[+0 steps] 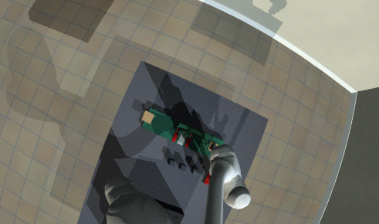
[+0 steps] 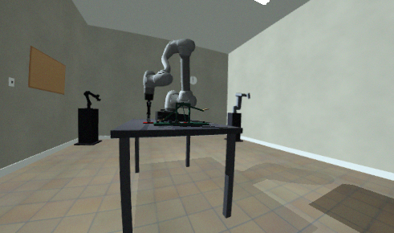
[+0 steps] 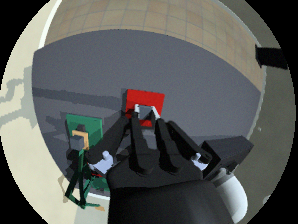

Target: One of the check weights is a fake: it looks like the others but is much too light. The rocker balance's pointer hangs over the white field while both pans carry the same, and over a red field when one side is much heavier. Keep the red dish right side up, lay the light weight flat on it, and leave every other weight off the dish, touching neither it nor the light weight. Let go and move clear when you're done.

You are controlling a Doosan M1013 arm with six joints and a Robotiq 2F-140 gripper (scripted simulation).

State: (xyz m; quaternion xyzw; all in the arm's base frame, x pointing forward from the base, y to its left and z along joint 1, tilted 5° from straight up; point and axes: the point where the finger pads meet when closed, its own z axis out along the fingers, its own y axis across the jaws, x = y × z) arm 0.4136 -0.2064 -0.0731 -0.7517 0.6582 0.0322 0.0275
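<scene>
My gripper hangs straight above the red dish, which lies right side up near the table's edge. The fingers are nearly closed on a small check weight at their tips; little of it shows. The green rocker balance stands beside the dish, with a tan pan at its far end and red and white fields at its middle. Three dark weights stand in a row on the table between balance and robot base. In the overhead view my arm hides the gripper.
The dark table carries everything. The robot base sits at its near end. Pedestals with small arms stand by the room's walls, far from the table.
</scene>
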